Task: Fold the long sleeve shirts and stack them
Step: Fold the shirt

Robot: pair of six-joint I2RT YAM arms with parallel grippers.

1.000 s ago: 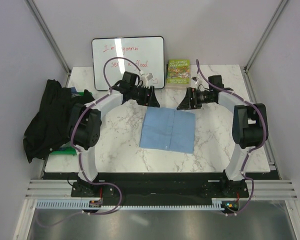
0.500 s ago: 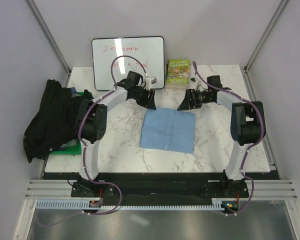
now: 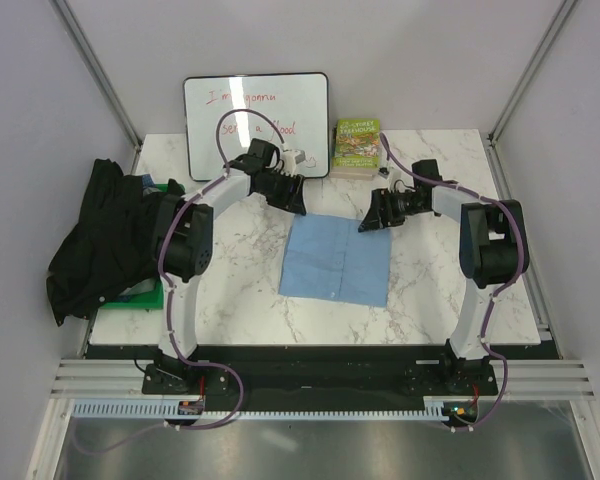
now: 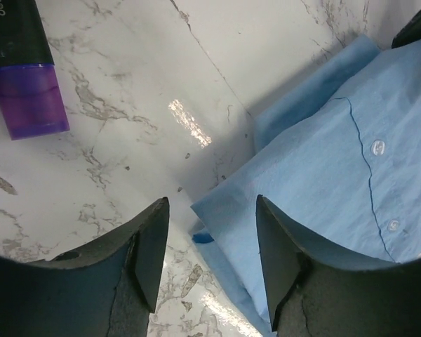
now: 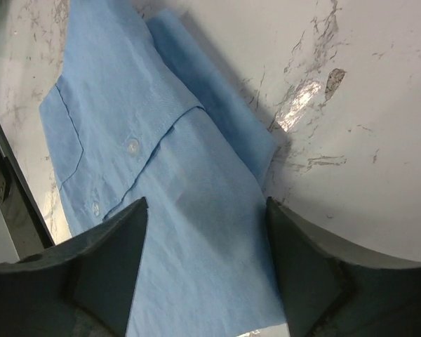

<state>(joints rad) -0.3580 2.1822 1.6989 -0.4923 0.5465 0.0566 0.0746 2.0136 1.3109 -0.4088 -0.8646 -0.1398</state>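
Note:
The light blue shirt (image 3: 337,260) lies folded into a flat rectangle on the marble table, button front up. It also shows in the left wrist view (image 4: 337,175) and the right wrist view (image 5: 168,210). The black shirt (image 3: 95,240) lies crumpled at the table's left edge. My left gripper (image 3: 295,203) is open and empty just above the blue shirt's far left corner (image 4: 210,207). My right gripper (image 3: 372,220) is open and empty over the shirt's far right corner, its fingers (image 5: 309,267) straddling the cloth edge.
A whiteboard (image 3: 256,122) with red writing and a green-covered book (image 3: 357,145) stand at the back. A purple marker (image 4: 24,91) lies near the left gripper. A green object (image 3: 140,295) sits under the black shirt.
The right gripper has moved slightly nearer and down toward the shirt's far right corner. The left gripper shifted a little around the far left corner. The shirt has not moved.

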